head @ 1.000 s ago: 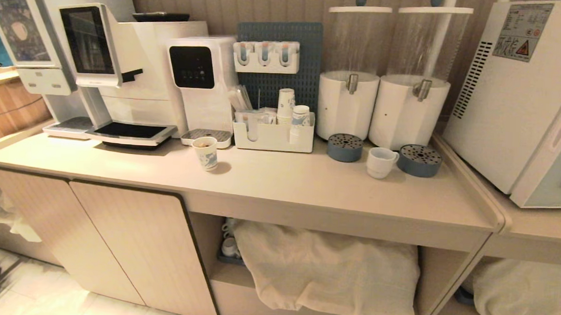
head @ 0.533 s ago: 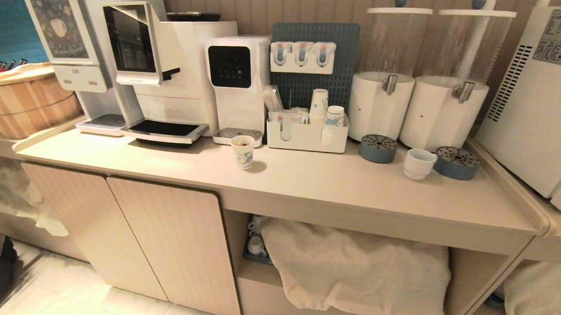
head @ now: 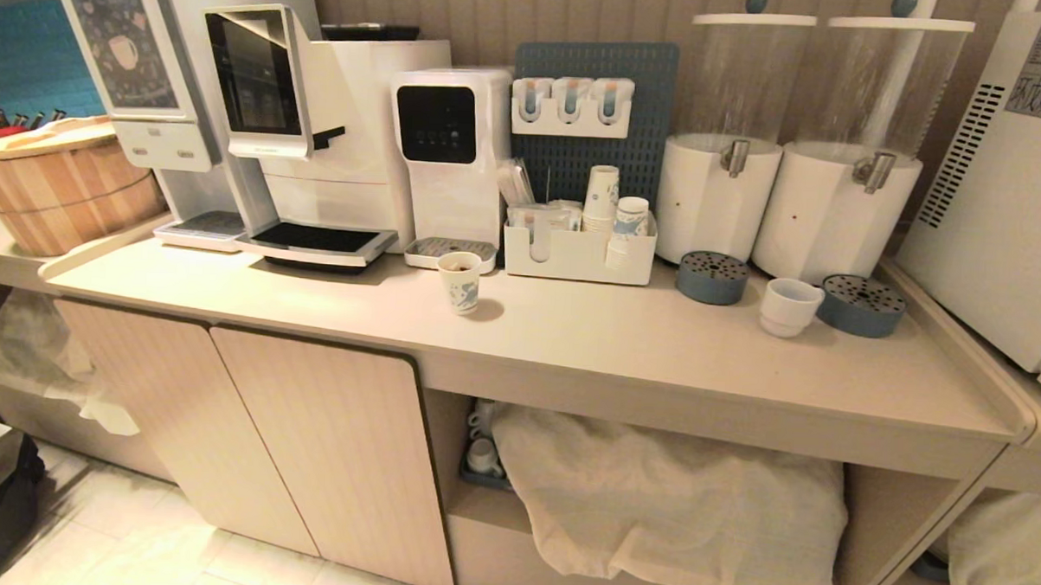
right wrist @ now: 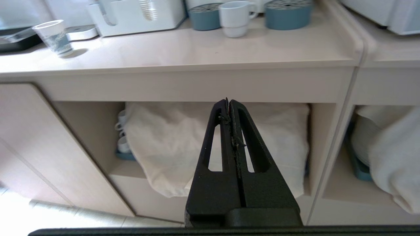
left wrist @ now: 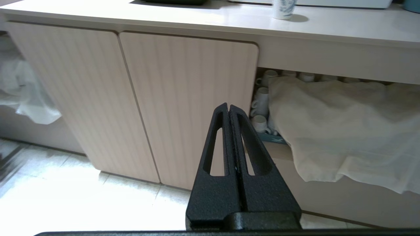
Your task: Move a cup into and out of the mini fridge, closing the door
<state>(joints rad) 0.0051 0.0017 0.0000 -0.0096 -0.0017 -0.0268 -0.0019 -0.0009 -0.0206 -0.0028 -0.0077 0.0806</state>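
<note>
Two grippers: left gripper (left wrist: 229, 106) and right gripper (right wrist: 228, 101) both low in front of the counter, jaws pressed fully together, nothing held; neither shows in the head view
cup (head: 789, 306): upright on the countertop (head: 622, 348), far right, between two blue drip trays (head: 711, 277), nearly touching the right-hand one; handle partly visible from the head view, right wrist view shows it on the side facing that right-hand tray
mini fridge (head: 999, 214): on the adjoining counter, right of the cup, mostly out of frame; only the vented side wall and warning sticker show
door: not visible now, can't tell if open or shut
stage: looks like nothing started, cup untouched, arms parked
risk 1: cup is squeezed between the trays and the drink dispensers (head: 835, 208); a wide approach could shove the right tray or clip a tap
risk 2: glazed squat ceramic, likely to slip or tip if pinched at the rim only
risk 3: paper cup (head: 459, 282) stands alone mid-counter with something in it; wrong target, light, easy to knock and spill
risk 4: fridge front off-camera, so door reach would be blind until the view turns right
risk 5: raised counter lip (head: 960, 342) between the two tops could catch a cup carried low
</note>
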